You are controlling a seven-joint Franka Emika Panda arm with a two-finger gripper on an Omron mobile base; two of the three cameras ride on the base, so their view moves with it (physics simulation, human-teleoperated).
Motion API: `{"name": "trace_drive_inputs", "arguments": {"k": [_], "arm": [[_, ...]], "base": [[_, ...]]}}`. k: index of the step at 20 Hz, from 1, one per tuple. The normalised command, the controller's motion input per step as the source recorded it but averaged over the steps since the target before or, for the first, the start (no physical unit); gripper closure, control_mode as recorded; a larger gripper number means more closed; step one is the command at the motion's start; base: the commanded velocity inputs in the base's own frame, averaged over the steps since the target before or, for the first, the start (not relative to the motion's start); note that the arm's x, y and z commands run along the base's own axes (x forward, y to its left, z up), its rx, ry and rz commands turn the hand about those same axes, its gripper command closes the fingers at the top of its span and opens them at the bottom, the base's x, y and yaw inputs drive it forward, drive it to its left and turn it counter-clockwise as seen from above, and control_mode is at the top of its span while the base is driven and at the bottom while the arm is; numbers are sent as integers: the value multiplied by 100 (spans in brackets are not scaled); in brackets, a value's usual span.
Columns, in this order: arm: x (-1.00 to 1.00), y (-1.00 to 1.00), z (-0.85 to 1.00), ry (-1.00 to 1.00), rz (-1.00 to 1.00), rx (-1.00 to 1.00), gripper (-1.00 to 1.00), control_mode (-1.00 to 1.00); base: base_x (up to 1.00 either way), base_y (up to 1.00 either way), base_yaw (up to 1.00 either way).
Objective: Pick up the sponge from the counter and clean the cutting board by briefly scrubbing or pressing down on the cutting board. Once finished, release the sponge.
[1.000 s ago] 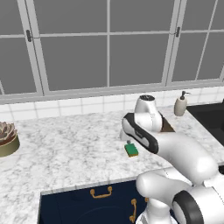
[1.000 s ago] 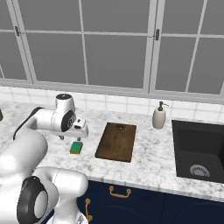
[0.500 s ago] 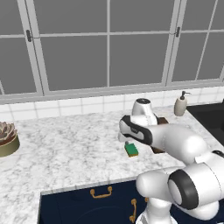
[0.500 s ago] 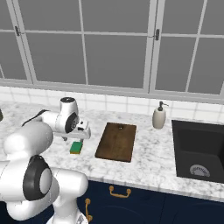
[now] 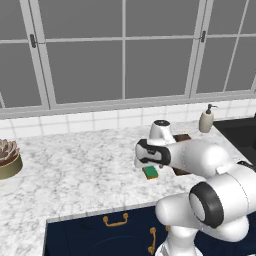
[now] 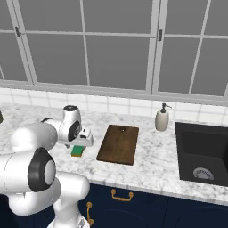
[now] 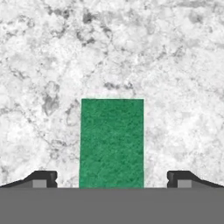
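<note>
Glossy white rounded arm (image 5: 210, 160) segments, dark grey ringed joints. Black band at wrist. Small dark finger tips (image 7: 43, 178).

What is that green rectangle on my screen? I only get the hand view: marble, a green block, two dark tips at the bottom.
Observer: That is the sponge, seen from above. From the side it has a yellow lower layer under the green, and it lies flat on the counter.
Operator: Is the pincer holding it?
Observer: No. The pincer is open, one tip on each side of the sponge with a gap on both, and the hand hangs just above it.
Operator: Where will it scrub?
Observer: Probably on the cutting board, a dark brown slab lying just to the right of the sponge in the right base view, apart from it.
Operator: Anything else nearby?
Observer: A soap dispenser stands to the right of the board, beside a dark sink.
</note>
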Motion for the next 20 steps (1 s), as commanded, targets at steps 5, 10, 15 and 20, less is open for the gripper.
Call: {"name": "trace_drive_inputs", "arguments": {"k": [5,10,15,20], "arm": [[20,0,-33,0,0,-1,-100,-100],[33,1,-21,0,0,-3,-100,-100],[29,6,-25,0,0,-2,-100,-100],[8,15,-45,0,0,-4,100,-100]], "base": [[0,0,0],[0,0,0],[0,0,0],[0,0,0]]}}
